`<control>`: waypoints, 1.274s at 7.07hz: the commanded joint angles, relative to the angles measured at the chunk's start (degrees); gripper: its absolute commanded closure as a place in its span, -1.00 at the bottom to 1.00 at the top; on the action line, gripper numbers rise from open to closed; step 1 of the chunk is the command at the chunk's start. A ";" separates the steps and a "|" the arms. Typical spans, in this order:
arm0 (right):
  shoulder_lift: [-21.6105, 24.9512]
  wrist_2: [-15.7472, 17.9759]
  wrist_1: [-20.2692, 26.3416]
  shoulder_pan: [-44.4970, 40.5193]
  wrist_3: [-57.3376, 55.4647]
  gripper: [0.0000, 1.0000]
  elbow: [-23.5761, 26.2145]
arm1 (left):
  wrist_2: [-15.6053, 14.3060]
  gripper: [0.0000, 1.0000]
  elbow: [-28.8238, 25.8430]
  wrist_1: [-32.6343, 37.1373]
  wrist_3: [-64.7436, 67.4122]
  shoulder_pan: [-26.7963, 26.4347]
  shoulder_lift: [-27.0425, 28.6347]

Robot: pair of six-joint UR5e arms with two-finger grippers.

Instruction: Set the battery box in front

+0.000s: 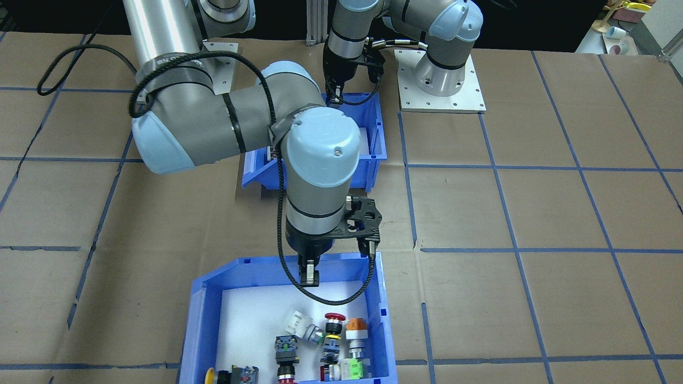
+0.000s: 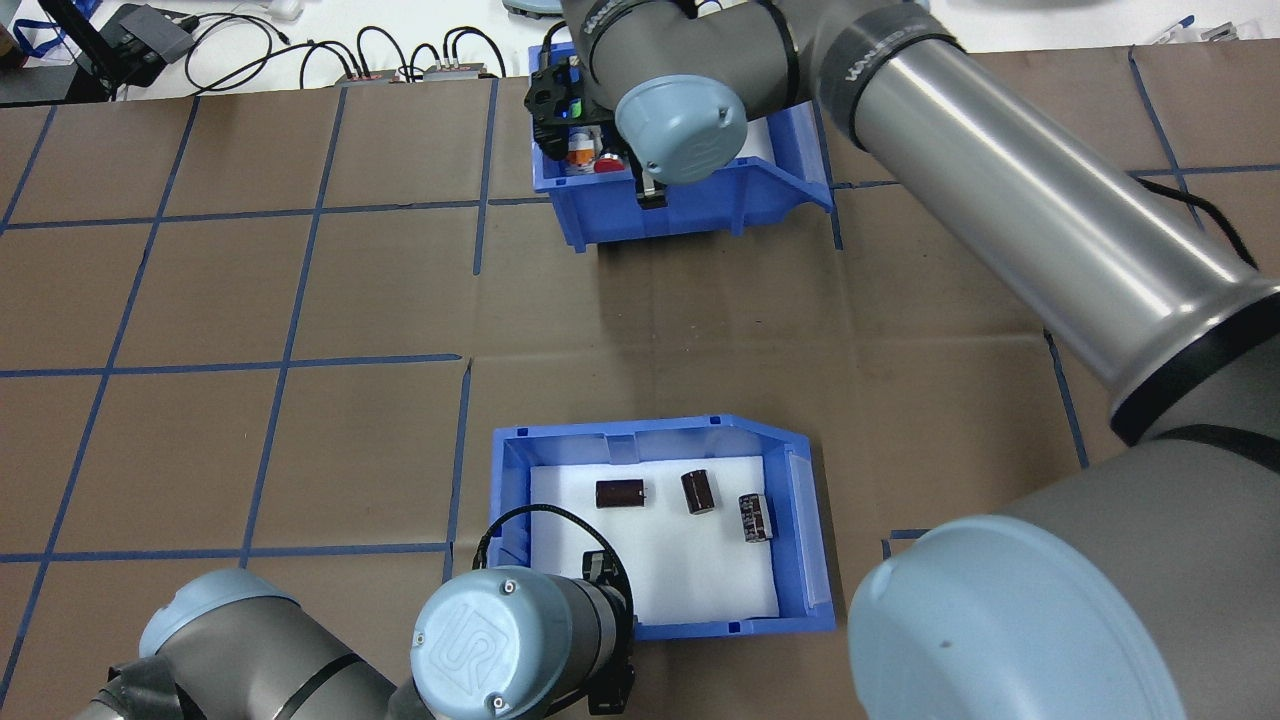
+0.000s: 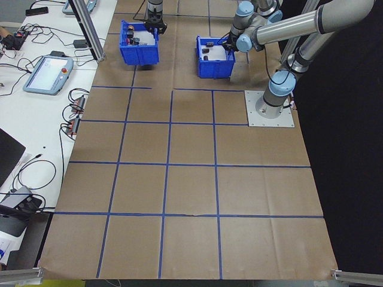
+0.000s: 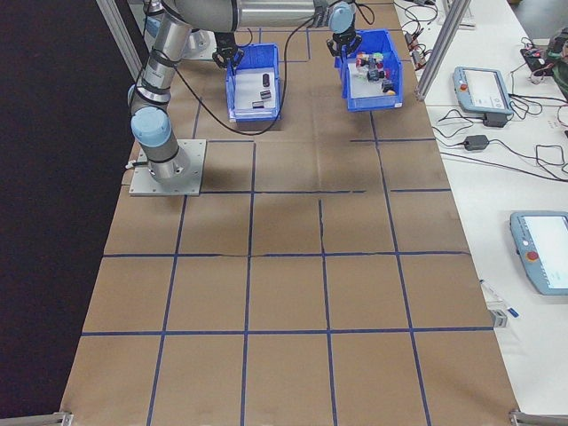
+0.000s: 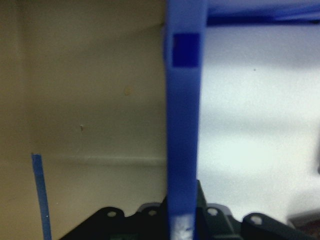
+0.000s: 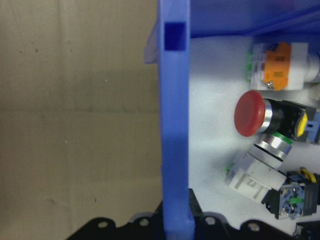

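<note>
The battery box point(image 2: 805, 520), a glossy blue moulded-plastic bin with a sloped cut-out end and a matte white foam-like liner, sits on the near part of the counter point(image 2: 300, 300), close to the robot. Three short black cylindrical batteries point(image 2: 698, 493) lie apart on its liner. The left gripper point(image 2: 598, 566) stands at the box's near-left wall; in the left wrist view that thin blue wall point(image 5: 182, 125) runs straight up between the fingers, which look closed on it, though the tips are out of sight.

The far bin point(image 2: 700, 215), of the same shape and plastic, holds push-button switches point(image 6: 267, 117): a red mushroom cap, chromed collars, an orange block, white housings. The right gripper point(image 1: 308, 273) straddles that bin's wall point(image 6: 175, 125), fingers apparently clamped on it.

The counter is covered in creased brown cardboard, gridded with blue tape. A raised "UR" logo marks the pale blue joint cap point(image 2: 487, 630) on the left arm.
</note>
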State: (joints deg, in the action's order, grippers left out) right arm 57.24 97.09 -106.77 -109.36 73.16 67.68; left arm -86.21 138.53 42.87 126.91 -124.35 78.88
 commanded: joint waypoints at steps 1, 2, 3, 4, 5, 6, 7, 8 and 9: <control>3.92 0.03 1.38 7.99 6.96 0.94 1.39 | -2.82 1.00 -2.55 2.37 -0.60 0.60 -1.96; 6.02 -0.24 1.39 11.42 10.47 0.94 3.14 | -2.82 1.00 -4.74 7.01 -5.22 1.73 -3.71; 7.96 -0.50 1.30 14.76 12.95 0.94 5.34 | -2.30 1.00 -5.46 10.88 -10.31 7.14 -6.60; 9.54 -0.59 1.30 17.93 16.71 0.94 6.66 | -1.60 1.00 -5.55 14.05 -17.50 14.33 -8.20; 10.95 -0.68 1.39 20.57 19.01 0.94 7.89 | 1.28 1.00 -6.42 14.78 -22.70 21.01 -8.04; 12.53 -0.85 1.30 22.94 21.99 0.94 9.56 | 1.92 1.00 -8.96 16.62 -28.06 25.17 -6.47; 14.20 -1.11 1.30 25.49 23.59 0.94 11.84 | 2.27 1.00 -12.81 18.72 -33.25 28.08 -4.19; 16.92 -2.42 1.30 27.52 23.78 0.94 15.43 | 5.24 1.00 -18.16 18.92 -33.91 30.29 0.87; 19.90 -2.44 1.21 29.36 23.87 0.94 19.29 | 7.70 1.00 -23.26 18.92 -33.92 30.83 6.84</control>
State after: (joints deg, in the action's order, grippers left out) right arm 73.70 95.11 -105.47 -82.47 96.59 82.54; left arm -81.40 121.35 61.41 94.02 -95.17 79.27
